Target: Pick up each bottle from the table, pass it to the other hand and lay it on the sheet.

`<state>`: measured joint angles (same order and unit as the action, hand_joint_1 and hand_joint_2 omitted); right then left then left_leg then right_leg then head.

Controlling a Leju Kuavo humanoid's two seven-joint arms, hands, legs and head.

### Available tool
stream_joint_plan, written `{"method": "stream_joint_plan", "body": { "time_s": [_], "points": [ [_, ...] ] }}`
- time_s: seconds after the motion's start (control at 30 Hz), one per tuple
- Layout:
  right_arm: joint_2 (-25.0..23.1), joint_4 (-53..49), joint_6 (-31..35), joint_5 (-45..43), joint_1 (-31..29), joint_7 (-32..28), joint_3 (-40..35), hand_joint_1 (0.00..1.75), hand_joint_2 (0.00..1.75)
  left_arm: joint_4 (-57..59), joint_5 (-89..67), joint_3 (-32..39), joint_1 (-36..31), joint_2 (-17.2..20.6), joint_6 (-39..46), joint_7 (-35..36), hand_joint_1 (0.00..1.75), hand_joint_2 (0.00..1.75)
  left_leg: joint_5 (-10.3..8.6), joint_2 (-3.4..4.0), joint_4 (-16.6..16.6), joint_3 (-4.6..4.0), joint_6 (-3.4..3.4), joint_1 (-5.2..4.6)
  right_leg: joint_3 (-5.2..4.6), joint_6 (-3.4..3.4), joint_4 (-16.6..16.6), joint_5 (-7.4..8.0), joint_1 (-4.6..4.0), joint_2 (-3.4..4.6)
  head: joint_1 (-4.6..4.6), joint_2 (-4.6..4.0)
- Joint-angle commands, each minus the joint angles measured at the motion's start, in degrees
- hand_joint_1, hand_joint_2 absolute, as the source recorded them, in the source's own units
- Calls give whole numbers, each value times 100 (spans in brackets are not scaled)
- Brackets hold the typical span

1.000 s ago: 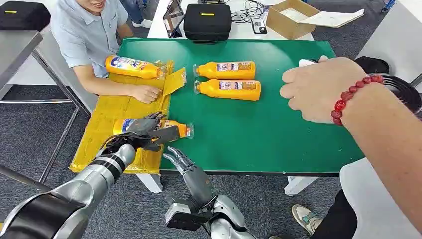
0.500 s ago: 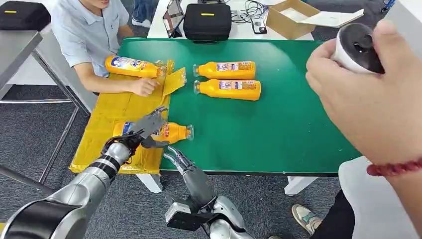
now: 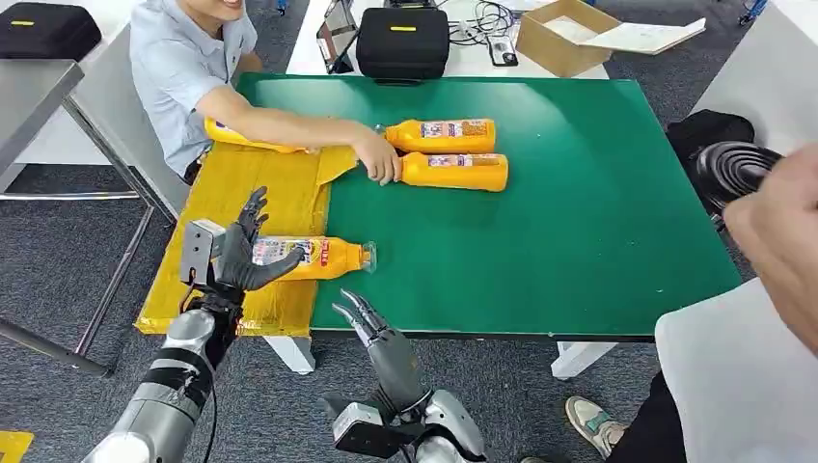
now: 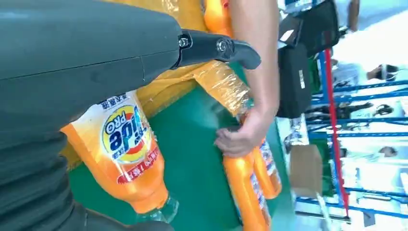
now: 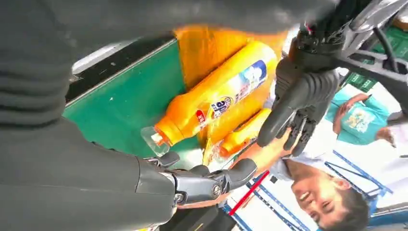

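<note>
Orange bottle (image 3: 309, 258) lying on yellow sheet (image 3: 231, 207), left hand (image 3: 239, 253) spread beside it

Green tabletop (image 3: 579, 222) with a yellow plastic sheet (image 3: 227, 203) at its left edge. An orange labelled bottle (image 3: 318, 258) lies across the sheet's border; the left hand (image 3: 241, 256), fingers (image 3: 253, 204) spread, stands beside it. The right hand (image 3: 371, 328) hovers in front of the table edge. A person's hand (image 3: 378, 162) touches one of two orange bottles (image 3: 449, 152).
</note>
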<state>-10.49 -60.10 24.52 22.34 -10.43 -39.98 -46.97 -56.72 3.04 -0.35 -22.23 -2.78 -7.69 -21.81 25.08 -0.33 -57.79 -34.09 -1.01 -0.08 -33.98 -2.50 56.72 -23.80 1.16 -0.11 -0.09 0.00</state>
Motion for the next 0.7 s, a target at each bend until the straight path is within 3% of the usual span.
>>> {"method": "stream_joint_plan", "body": {
  "time_s": [0.03,0.1,0.27,0.53,0.57,0.7],
  "points": [
    [763,-770,753,562,369,121,569,0,175,-1702,368,-222,1068,-44,487,-85,0,175,8,6,4,17,3,5,19,8,-9,-5,-7,3,0,0],
    [1070,-838,1313,1534,350,784,1228,0,175,-2364,772,-109,1490,-270,774,-130,0,175,9,-1,6,20,0,3,25,5,-14,-7,-4,-4,0,0],
    [1442,-275,1496,3052,-176,1740,2335,0,175,-2960,642,-332,1913,-439,1697,-207,0,175,7,-5,-3,9,-7,-5,18,1,-12,-2,2,-8,-2,0],
    [1400,-176,1439,3073,-258,1714,2384,0,175,-2925,627,-395,1903,-430,1761,-232,0,175,5,-2,1,6,-2,-19,9,1,-9,2,13,-2,0,0],
    [1457,14,1481,3598,-391,2182,2362,0,175,-2940,627,-439,1925,-456,1774,-249,0,175,9,-1,0,14,2,-12,18,8,-11,-1,5,-2,0,0],
    [1491,781,1034,3499,-885,2313,2464,0,175,-3146,537,-713,2076,-523,1884,-320,0,175,10,9,0,17,-3,-11,20,1,-14,3,1,9,-2,0]
  ]
}}
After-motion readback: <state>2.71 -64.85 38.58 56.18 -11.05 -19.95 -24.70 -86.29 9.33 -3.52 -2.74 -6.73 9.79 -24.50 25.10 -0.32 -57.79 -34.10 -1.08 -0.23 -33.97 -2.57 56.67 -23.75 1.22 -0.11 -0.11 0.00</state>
